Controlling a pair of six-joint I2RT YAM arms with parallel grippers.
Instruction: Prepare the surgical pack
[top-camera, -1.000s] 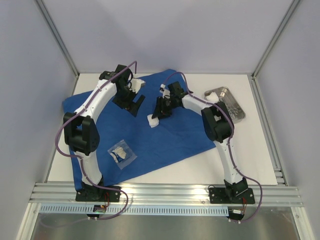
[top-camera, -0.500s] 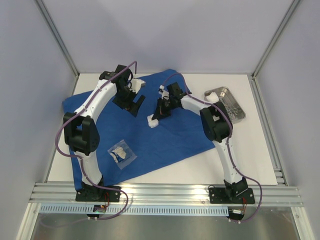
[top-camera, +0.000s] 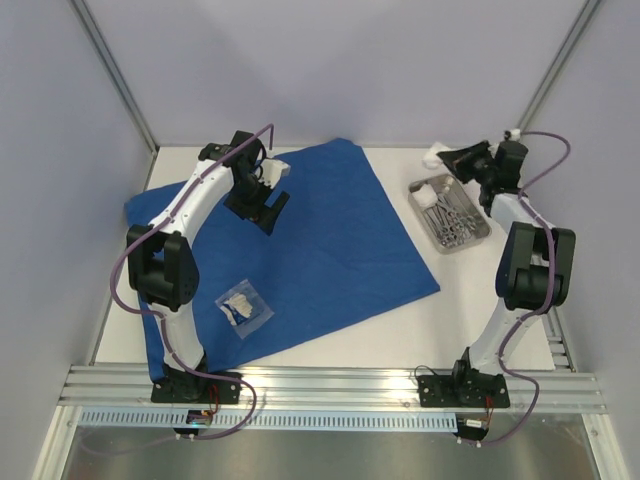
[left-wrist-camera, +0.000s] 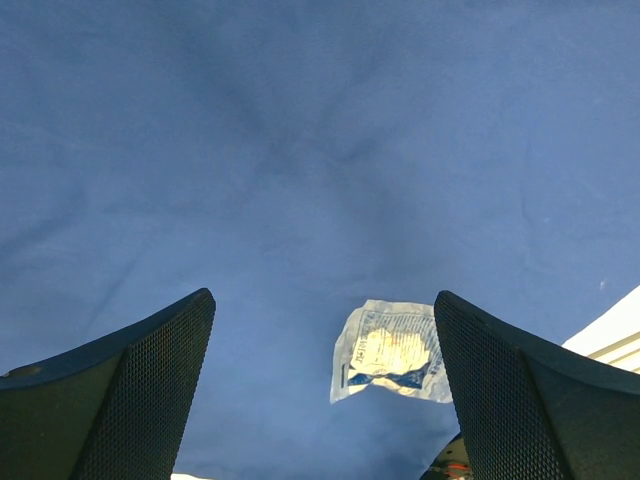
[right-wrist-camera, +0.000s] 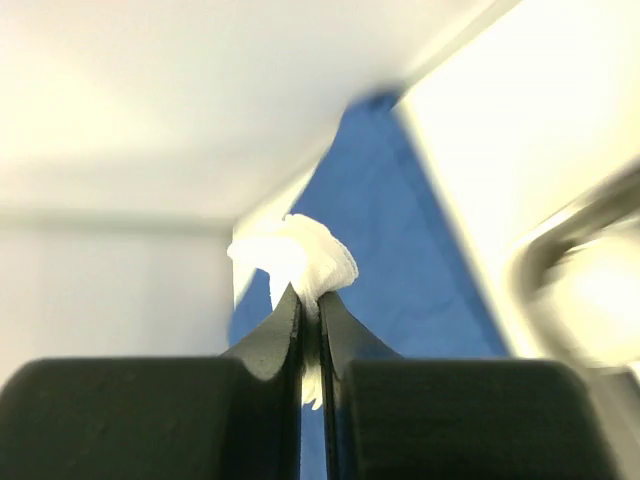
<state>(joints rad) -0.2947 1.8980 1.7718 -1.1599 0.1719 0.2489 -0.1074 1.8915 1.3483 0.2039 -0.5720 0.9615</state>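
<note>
1. The drape (top-camera: 330, 230) is lying spread flat on the counter (top-camera: 470, 300), not folded at all.
2. The tray (top-camera: 468, 244) is sitting on the bare counter near the drape's right edge, not touching it. It is carrying the instruments (top-camera: 452, 215) and one gauze (top-camera: 425, 194) at its far end.
3. The right pincer (right-wrist-camera: 310, 305) is clamping shut on another gauze (right-wrist-camera: 295, 255), holding it in the air by the tray's far end.
4. The left pincer (left-wrist-camera: 322, 300) is hovering over the drape's far-left part, jaws spread wide and gripping nothing.
5. A packet (top-camera: 245, 305) is lying on the drape's near-left part, well apart from the tray.
6. By my reading, the pack is only partly coming together. The tray is filling, but the held gauze is waiting to go in. The tray is not yet sitting on the drape, and the wrapping is not started.
</note>
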